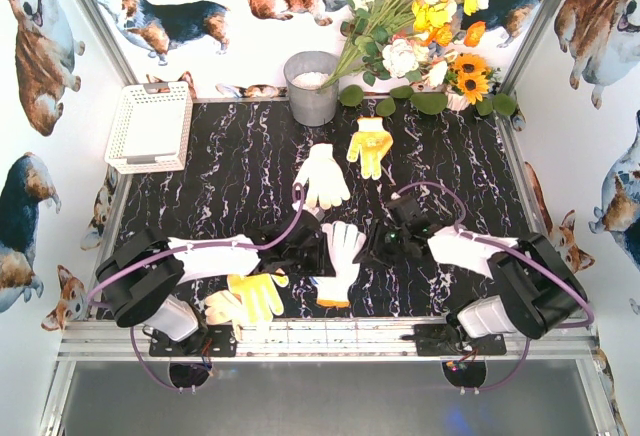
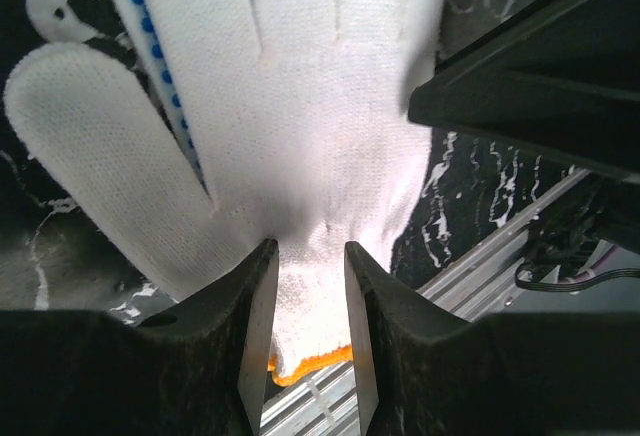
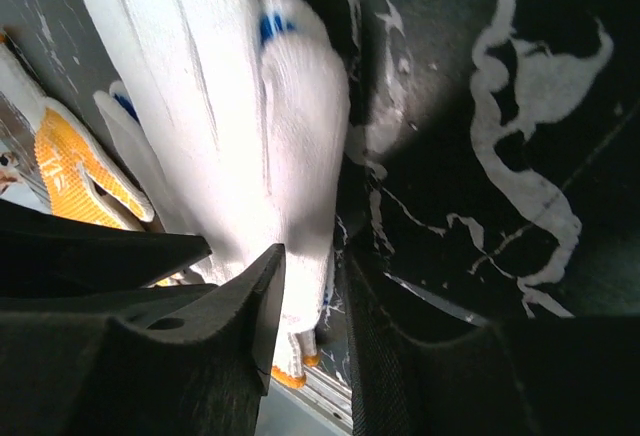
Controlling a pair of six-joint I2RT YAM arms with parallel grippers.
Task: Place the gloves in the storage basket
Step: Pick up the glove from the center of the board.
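Observation:
A white glove (image 1: 343,253) with an orange cuff lies palm-down near the front edge, between both grippers. My left gripper (image 1: 306,247) (image 2: 310,248) is partly open over this white glove (image 2: 300,106) just above the cuff. My right gripper (image 1: 388,241) (image 3: 312,254) is partly open at the opposite edge of the same glove (image 3: 240,126) near its cuff. Another white glove (image 1: 322,176) and a yellow glove (image 1: 370,145) lie mid-table. A second yellow glove (image 1: 256,295) rests on a pale glove (image 1: 221,307) at the front left. The storage basket (image 1: 150,126) stands at the far left.
A grey metal bucket (image 1: 312,87) stands at the back centre, beside a bunch of artificial flowers (image 1: 420,26) and leaves at the back right. The aluminium rail (image 1: 320,338) runs along the front edge just in front of the cuff of the glove between the grippers.

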